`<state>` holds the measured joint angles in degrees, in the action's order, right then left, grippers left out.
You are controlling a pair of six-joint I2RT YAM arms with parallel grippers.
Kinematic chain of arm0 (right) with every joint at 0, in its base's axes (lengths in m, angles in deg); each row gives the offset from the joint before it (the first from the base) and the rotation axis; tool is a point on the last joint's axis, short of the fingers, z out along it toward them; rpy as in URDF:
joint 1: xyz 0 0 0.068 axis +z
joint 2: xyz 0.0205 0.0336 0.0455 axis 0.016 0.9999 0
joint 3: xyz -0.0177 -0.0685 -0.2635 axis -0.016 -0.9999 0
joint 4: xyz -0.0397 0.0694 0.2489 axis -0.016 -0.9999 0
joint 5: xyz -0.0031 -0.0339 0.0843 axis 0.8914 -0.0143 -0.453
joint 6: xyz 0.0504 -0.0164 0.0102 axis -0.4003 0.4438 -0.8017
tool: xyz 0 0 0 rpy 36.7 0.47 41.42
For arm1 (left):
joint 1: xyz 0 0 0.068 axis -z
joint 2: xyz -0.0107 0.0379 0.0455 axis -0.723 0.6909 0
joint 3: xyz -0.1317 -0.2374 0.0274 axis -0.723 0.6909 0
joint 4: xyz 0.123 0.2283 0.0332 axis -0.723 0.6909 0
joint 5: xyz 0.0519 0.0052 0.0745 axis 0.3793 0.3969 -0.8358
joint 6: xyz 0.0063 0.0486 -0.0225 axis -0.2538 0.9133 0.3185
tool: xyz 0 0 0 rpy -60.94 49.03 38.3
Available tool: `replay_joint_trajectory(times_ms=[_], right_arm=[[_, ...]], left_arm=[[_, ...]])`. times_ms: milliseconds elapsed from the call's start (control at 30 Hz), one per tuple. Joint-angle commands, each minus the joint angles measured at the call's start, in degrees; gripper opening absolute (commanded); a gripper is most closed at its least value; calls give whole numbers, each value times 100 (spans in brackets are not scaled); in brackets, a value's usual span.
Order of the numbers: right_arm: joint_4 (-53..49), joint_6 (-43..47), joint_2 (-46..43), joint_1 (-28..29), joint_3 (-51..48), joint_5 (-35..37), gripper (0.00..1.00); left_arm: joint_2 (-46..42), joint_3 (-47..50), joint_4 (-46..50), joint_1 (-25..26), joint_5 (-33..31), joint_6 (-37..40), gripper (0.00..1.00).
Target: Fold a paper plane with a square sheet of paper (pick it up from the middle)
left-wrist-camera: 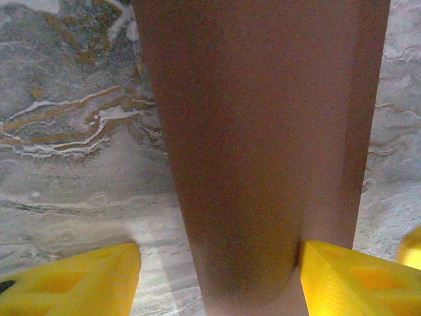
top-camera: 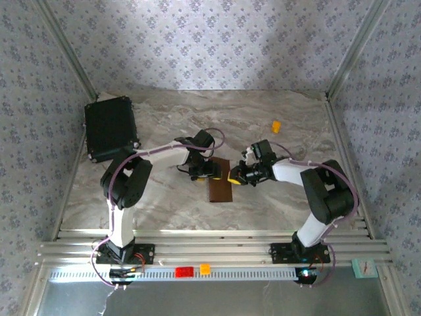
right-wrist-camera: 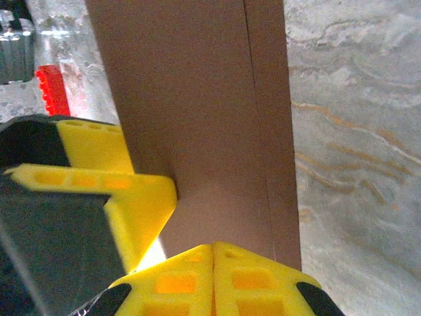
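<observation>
Crease pressing, frame centre
Left gripper [top-camera: 212,172] straddles the square sheet of paper [top-camera: 220,191], jaws apart; right gripper [right-wrist-camera: 214,253], pads together, should slide flat along the fold.

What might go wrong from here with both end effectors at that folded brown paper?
One: the right end effector is shut at the edge of the folded brown paper; a pull could crumple or tear it.
Two: the left end effector straddles the paper with its jaws open, so the sheet may slide out of line.
</observation>
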<state>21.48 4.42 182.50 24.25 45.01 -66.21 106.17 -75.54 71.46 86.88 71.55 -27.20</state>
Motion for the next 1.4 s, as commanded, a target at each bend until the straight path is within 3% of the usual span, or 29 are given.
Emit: replay_joint_trajectory(times_ms=[0,233,400,567,900,1100,1367], right_arm=[[40,-95,277,86,239,63,8],[14,-47,747,119,329,146,9],[-554,140,823,164,209,683,9],[-389,-180,699,355,-137,925,7],[1059,-1725,426,664,-967,1026,4],[1113,-1767,370,633,-982,1004,3],[1243,-1789,356,595,-1084,980,3]], left_arm=[[308,-1,180,76,-85,23,66],[355,-71,237,144,-84,54,66],[207,-144,280,185,-153,31,66],[-216,-52,96,178,-141,-45,68],[-1498,1625,-2100,-356,846,-661,67],[-1287,1632,-2237,-392,1163,-495,61],[-828,1350,-2098,-393,989,-444,60]])
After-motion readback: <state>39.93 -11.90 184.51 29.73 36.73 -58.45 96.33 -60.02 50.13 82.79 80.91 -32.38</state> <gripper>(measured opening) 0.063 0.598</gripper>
